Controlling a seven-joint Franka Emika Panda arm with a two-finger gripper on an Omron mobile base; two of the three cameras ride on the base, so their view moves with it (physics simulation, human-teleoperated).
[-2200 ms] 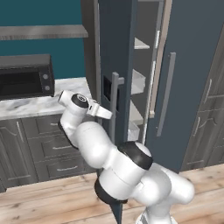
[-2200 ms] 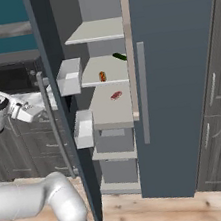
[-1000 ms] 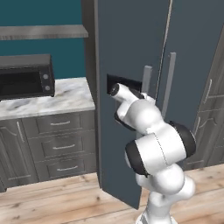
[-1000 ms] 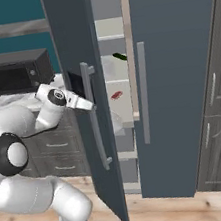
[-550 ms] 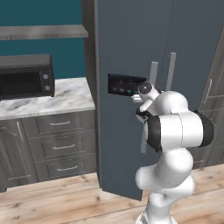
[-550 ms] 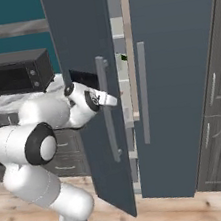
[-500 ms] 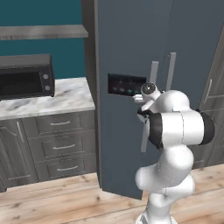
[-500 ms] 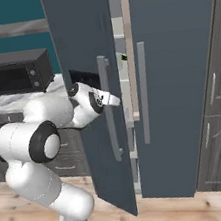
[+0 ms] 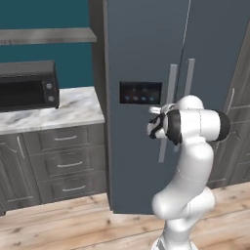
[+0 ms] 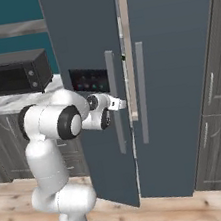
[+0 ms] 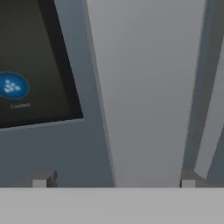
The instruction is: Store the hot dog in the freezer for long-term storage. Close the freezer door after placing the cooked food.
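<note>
The freezer (image 9: 205, 44) is a tall slate-grey two-door unit. Its freezer door (image 10: 84, 41), with the black display panel (image 9: 140, 93) and a silver handle (image 10: 115, 101), stands only a narrow crack ajar, with a pale strip of the interior (image 10: 125, 24) showing at its edge. My gripper (image 10: 119, 102) is pressed close to the door front just below the panel, open. In the hand view the gripper (image 11: 114, 182) has its fingertips (image 11: 40, 181) on either side of the wide silver handle (image 11: 144, 87), with the panel (image 11: 30, 65) to the left. The hot dog is hidden behind the door.
A black microwave (image 9: 27, 90) sits on the marble counter (image 9: 53, 114) left of the freezer, above grey drawers (image 9: 63, 161). Tall grey cabinets (image 10: 211, 91) stand to the freezer's right. Wooden floor (image 10: 189, 211) lies in front.
The freezer door has swung from wide open to nearly shut, hiding the shelves and bins. My arm followed it rightward, staying against the door front by the handle.
</note>
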